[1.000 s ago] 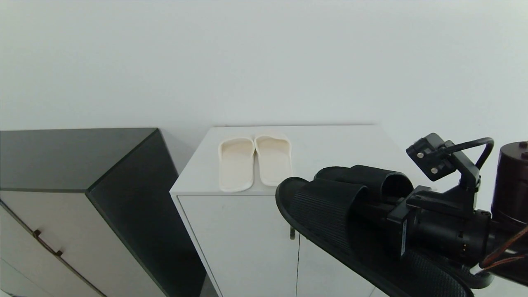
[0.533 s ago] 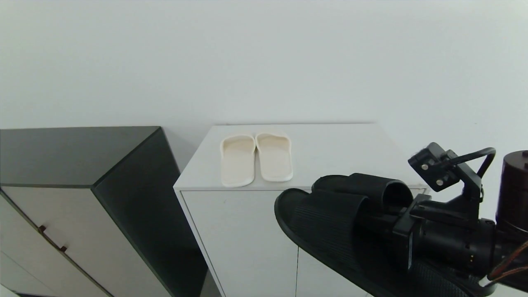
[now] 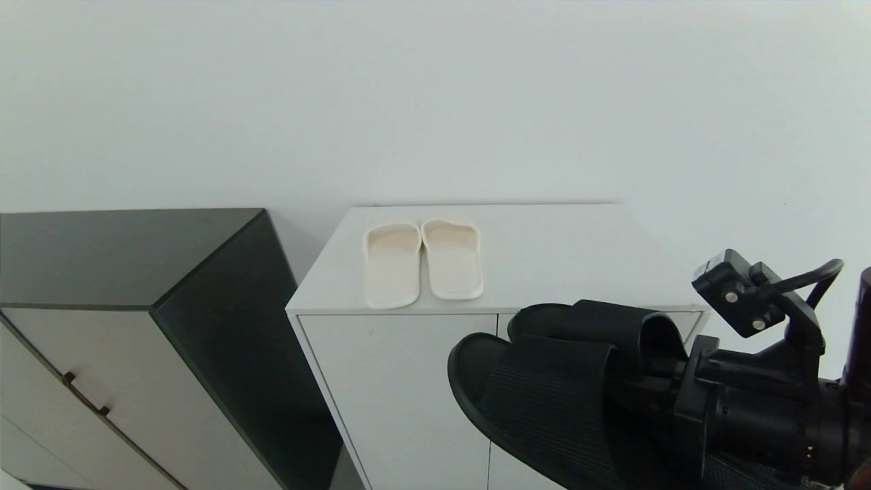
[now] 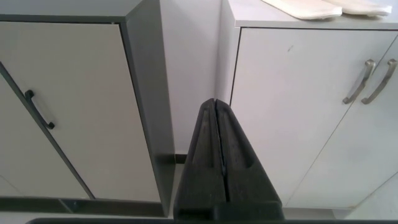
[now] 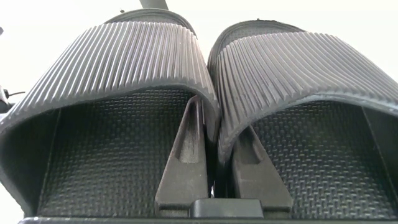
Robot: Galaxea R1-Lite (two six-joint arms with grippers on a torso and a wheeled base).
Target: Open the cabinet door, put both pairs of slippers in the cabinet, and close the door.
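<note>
A pair of cream slippers (image 3: 422, 262) lies side by side on top of the white cabinet (image 3: 565, 252), near its front left. Both cabinet doors are closed, and their two metal handles (image 4: 367, 82) meet at the middle. My right gripper (image 5: 217, 118) is shut on the pair of black ribbed slippers (image 3: 544, 388), pinching their two inner side walls together. It holds them in the air in front of the cabinet's right door, just below the top edge. My left gripper (image 4: 216, 102) is shut on nothing, low down, facing the gap between the two cabinets.
A dark-topped cabinet (image 3: 136, 252) with pale doors and a black handle (image 4: 38, 109) stands to the left of the white one. A narrow gap separates them. A plain white wall rises behind both.
My right gripper has sunk and drifted right with the black slippers, from above the cabinet's top edge to just below it. The head camera shifted slightly at first.
</note>
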